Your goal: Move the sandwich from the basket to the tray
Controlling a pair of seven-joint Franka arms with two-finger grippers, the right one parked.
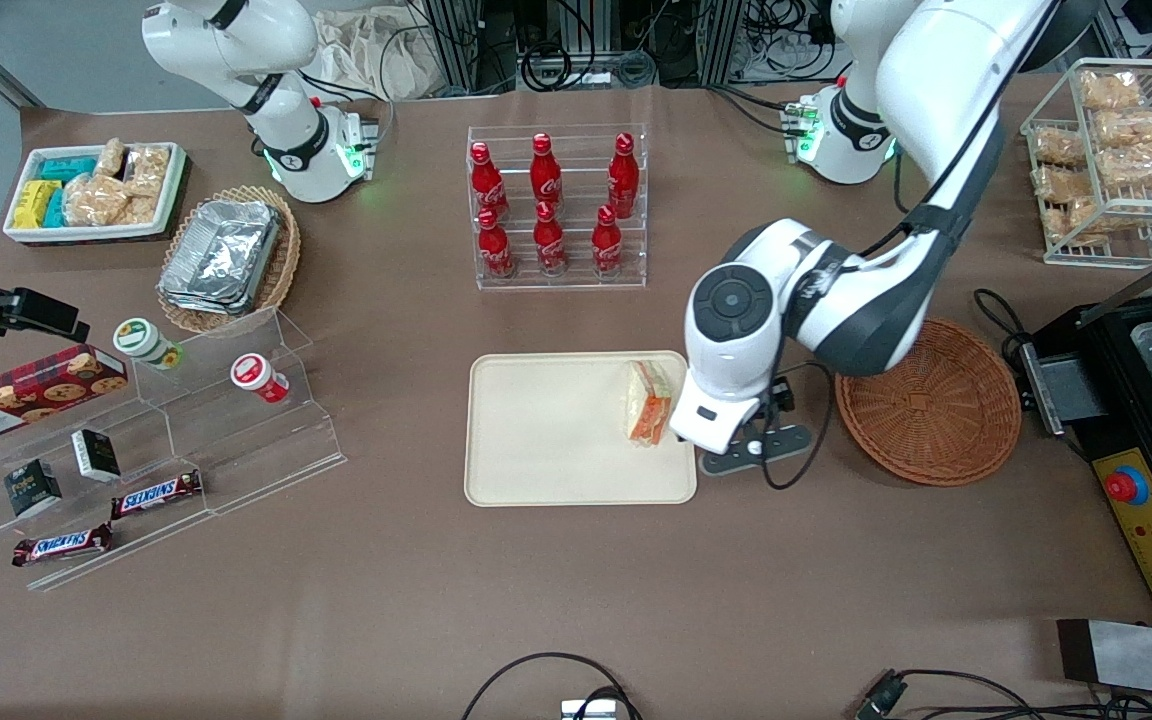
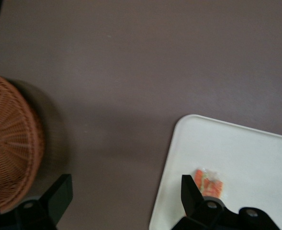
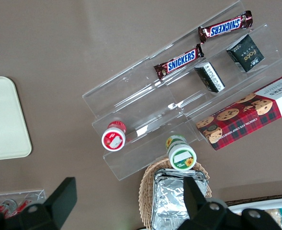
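The sandwich (image 1: 648,402) lies on the cream tray (image 1: 556,430), close to the tray's edge toward the working arm's end of the table. It also shows in the left wrist view (image 2: 208,182), on the tray (image 2: 236,153). The round reddish-brown basket (image 1: 926,405) stands beside the tray and holds nothing; it also shows in the left wrist view (image 2: 9,143). My gripper (image 2: 126,184) is open and empty. It hangs over the bare table between tray and basket, with one finger over the tray's edge next to the sandwich. In the front view the wrist (image 1: 726,400) hides the fingers.
A clear rack of red cola bottles (image 1: 556,205) stands farther from the front camera than the tray. A clear stepped stand with snacks (image 1: 166,440), a tan oval basket of foil trays (image 1: 231,258) and a white bin (image 1: 91,190) lie toward the parked arm's end. A wire rack (image 1: 1106,150) and a black machine (image 1: 1146,400) lie toward the working arm's end.
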